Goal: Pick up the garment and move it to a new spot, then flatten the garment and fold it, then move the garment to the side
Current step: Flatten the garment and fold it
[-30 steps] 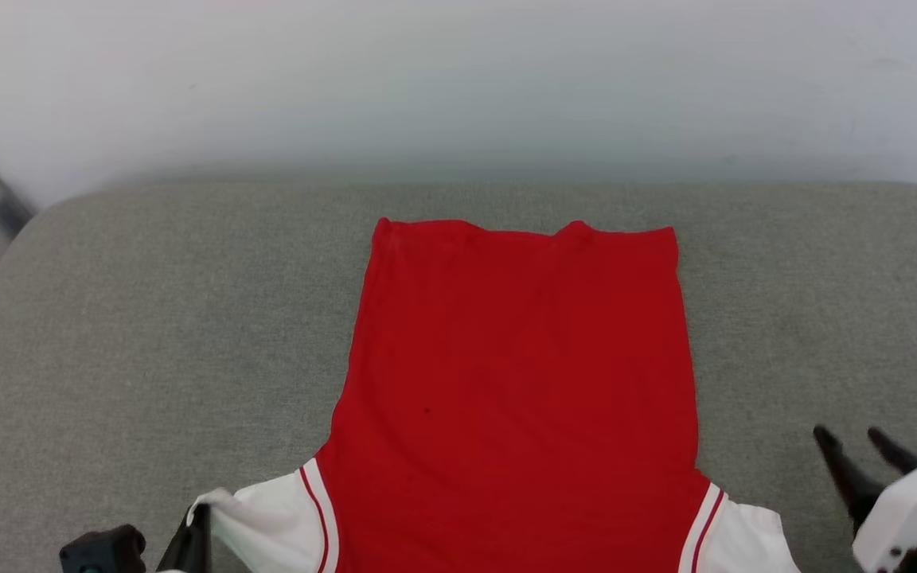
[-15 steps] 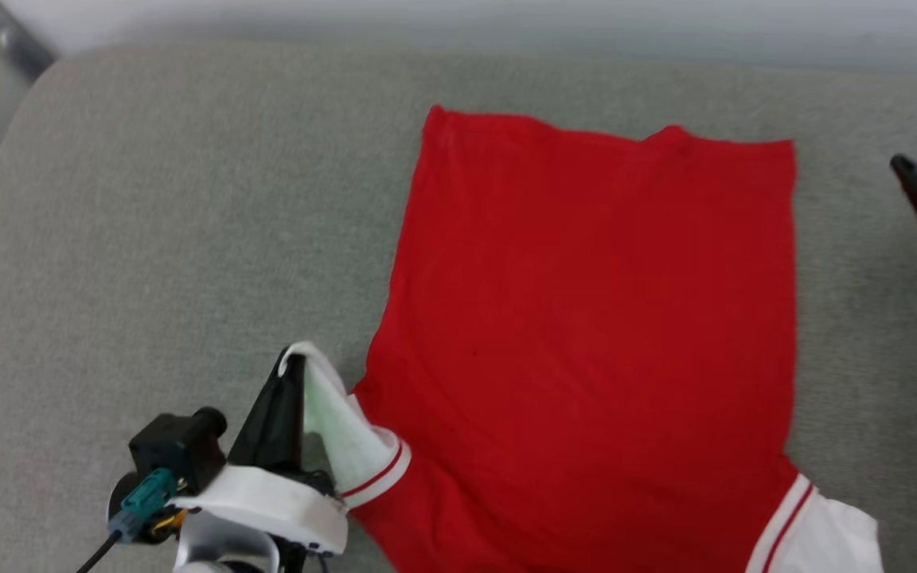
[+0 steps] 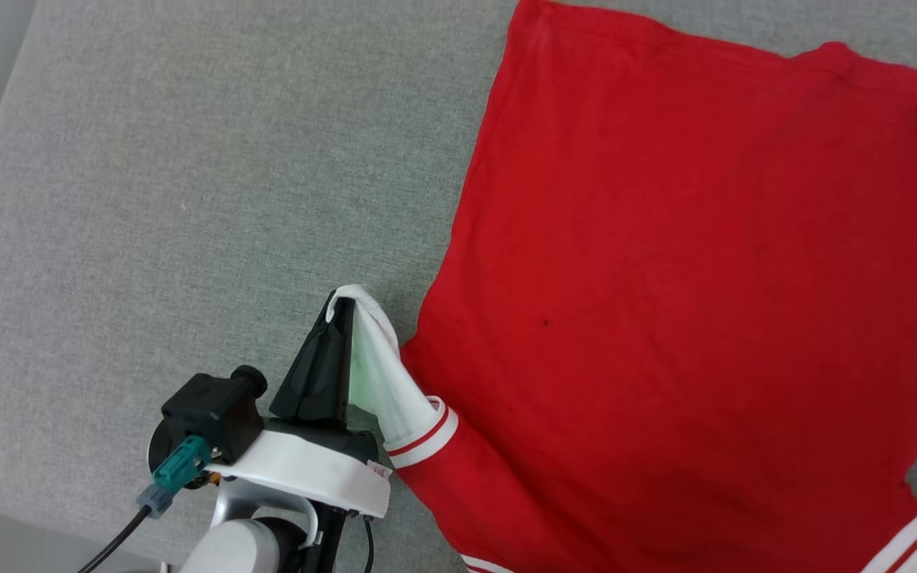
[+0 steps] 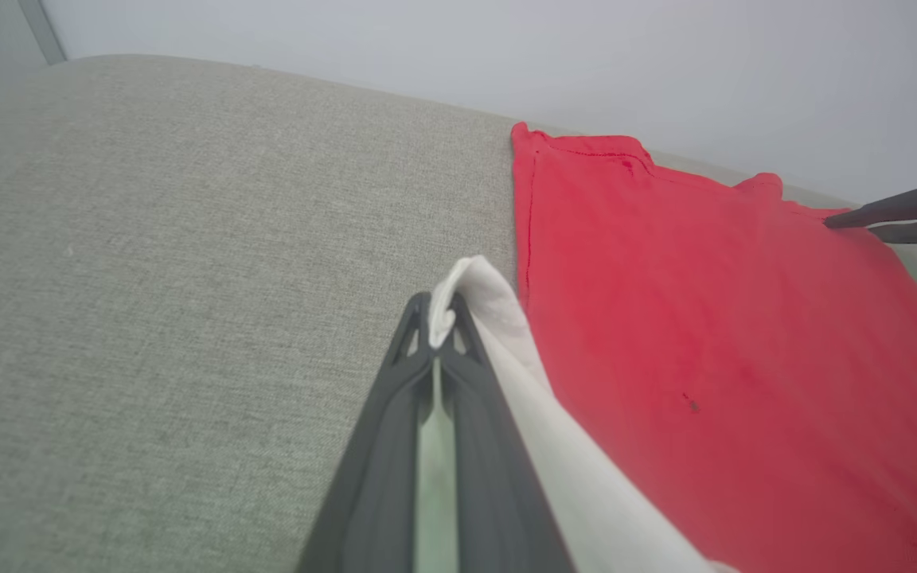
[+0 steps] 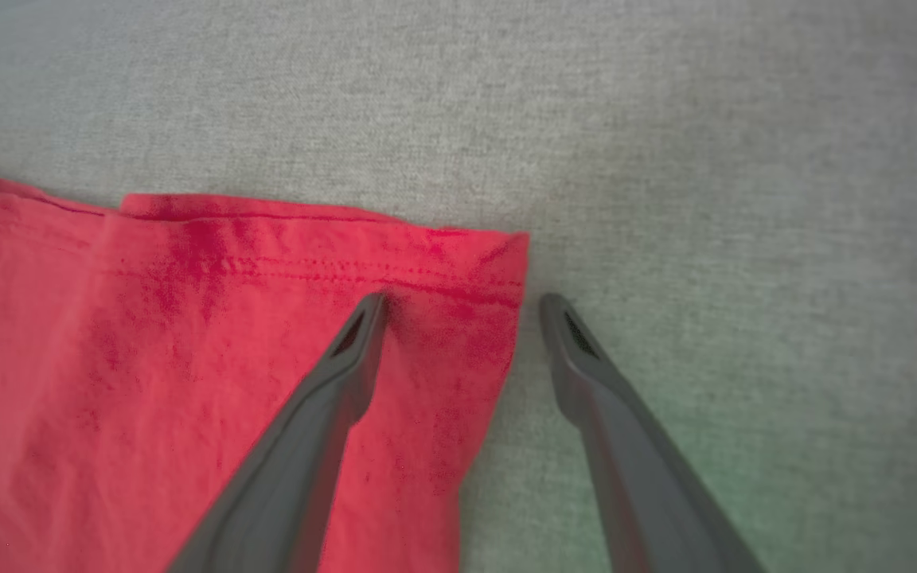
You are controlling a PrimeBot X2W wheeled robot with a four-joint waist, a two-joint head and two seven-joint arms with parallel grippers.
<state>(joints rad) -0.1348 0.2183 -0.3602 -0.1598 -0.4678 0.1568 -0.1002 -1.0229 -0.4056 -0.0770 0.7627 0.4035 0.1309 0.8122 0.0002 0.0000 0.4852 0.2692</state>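
While the left hand (image 3: pixel 338 301) is clamping shut on a white sleeve (image 3: pixel 383 374) of the red, thin-fabric sports jersey (image 3: pixel 665 278), the head view is showing that jersey lying flat on a grey woven-fabric cushion (image 3: pixel 188 199), with the pinched sleeve raised off it. From the left wrist, two dark fingers (image 4: pixel 395 446) are pressing together on white cloth. From the right wrist, the right hand (image 5: pixel 462 301) is gaping wide, straddling the jersey's hemmed corner. One blurred finger seems to be touching the fabric.
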